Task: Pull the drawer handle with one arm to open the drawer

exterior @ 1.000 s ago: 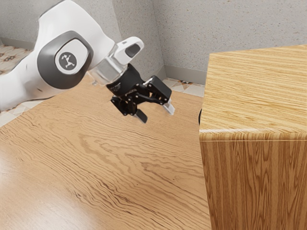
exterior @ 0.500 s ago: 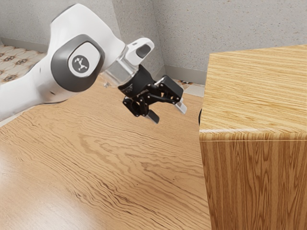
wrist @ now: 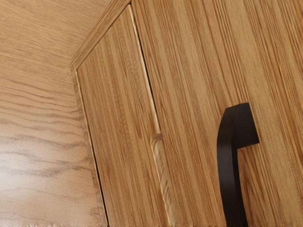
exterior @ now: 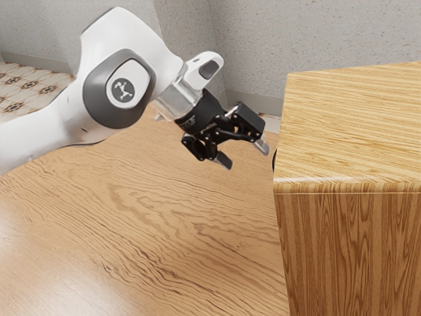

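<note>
A wooden cabinet [exterior: 348, 184] stands at the exterior view's right. Its front faces the arm and is hidden in that view. My black gripper [exterior: 245, 153] hangs above the table just off the cabinet's front, open, with nothing between its fingers. The wrist view looks at the cabinet's front [wrist: 189, 94] from close up. A black curved drawer handle [wrist: 232, 161] sticks out of the drawer front there, a short way ahead of my hand. Thin seams mark the panels beside it, and the drawer front lies flush with them.
The wooden table [exterior: 131, 224] stretches out below and to the exterior view's left of the gripper. A grey speckled wall [exterior: 276, 39] and a patterned floor [exterior: 26, 82] lie behind the arm.
My arm has moved toward the exterior view's right, bringing the open gripper closer to the cabinet's front. The cabinet has not moved.
</note>
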Tool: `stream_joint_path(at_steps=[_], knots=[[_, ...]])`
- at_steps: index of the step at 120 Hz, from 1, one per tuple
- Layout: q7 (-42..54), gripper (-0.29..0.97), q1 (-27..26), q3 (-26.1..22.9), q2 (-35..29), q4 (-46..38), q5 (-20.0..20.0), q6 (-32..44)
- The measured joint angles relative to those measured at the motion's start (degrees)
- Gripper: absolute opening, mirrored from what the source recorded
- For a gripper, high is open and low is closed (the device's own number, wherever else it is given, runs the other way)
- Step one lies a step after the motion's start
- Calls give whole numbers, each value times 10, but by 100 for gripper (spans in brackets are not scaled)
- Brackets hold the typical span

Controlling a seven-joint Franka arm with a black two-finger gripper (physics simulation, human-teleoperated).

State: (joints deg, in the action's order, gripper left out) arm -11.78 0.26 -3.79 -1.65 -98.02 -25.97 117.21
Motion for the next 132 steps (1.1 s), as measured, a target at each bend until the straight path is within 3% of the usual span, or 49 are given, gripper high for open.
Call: stream_joint_path(at_steps=[132], knots=[[-3, 68, 0, -9, 3, -7, -2, 7]])
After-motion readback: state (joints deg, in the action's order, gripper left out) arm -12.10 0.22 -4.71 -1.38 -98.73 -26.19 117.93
